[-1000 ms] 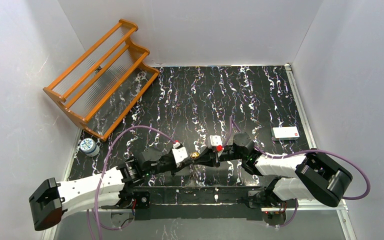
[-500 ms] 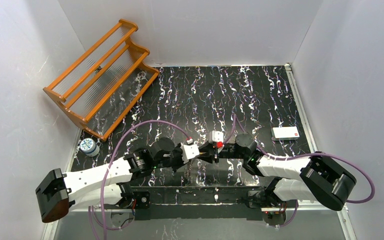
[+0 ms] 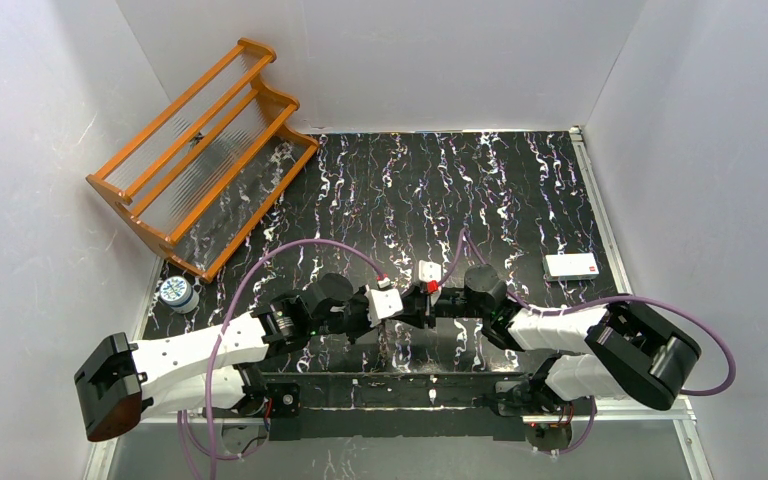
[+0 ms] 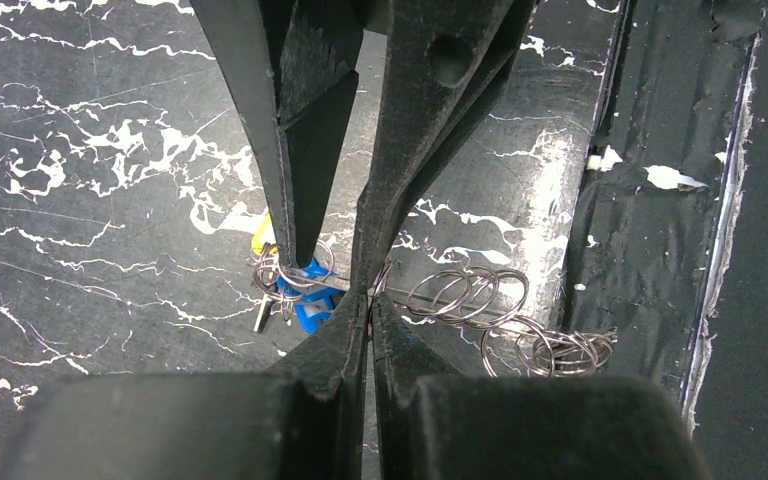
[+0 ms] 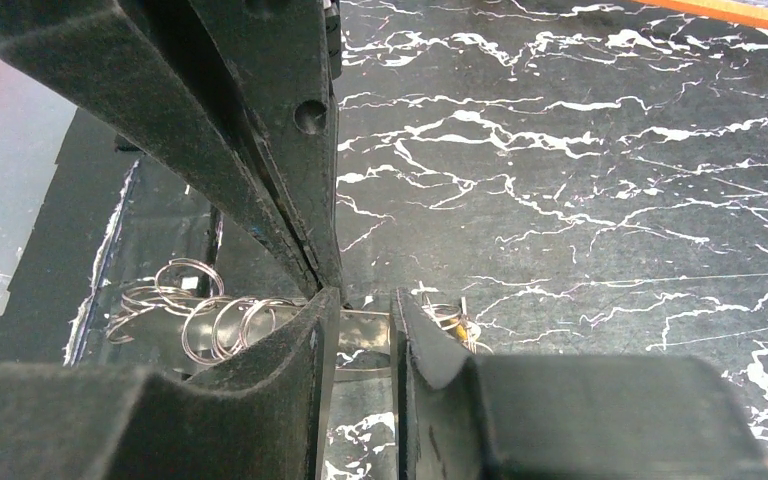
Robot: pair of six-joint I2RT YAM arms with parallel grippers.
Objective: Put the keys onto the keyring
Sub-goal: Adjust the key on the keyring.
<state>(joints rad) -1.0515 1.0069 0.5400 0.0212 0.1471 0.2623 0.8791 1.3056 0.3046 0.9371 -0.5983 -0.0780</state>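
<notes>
Watching the top view, I am seeing one real change: my left arm has swung in toward the middle. A second ago a gap with a brass-gold glint lay between the two tools, and now they are sitting just beside each other.

The left tool (image 4: 370, 306) is staying clenched on a thin stretch of wire belonging to the keyring (image 4: 465, 293). Its steel loops are hanging above the dark marbled surface (image 3: 410, 190) near the front edge, right beside the tool. The keys (image 4: 305, 297) are bunching on the other side of that grip; a blue head and a bit of yellow are showing.

The right tool (image 5: 364, 322) is standing with its jaws a little apart. One finger is coming down onto the key bunch and a shiny strip is crossing the gap, but I am not seeing it clamp anything.

I am reading this as the left side steadying the ring while the right, having let go, is lining up for a fresh hold on a key. The threading itself is not looking finished.

For writing, I am finding nothing legible. The white card (image 3: 571, 265) is showing only a red mark, and the little tin (image 3: 177, 291) only a pattern.
</notes>
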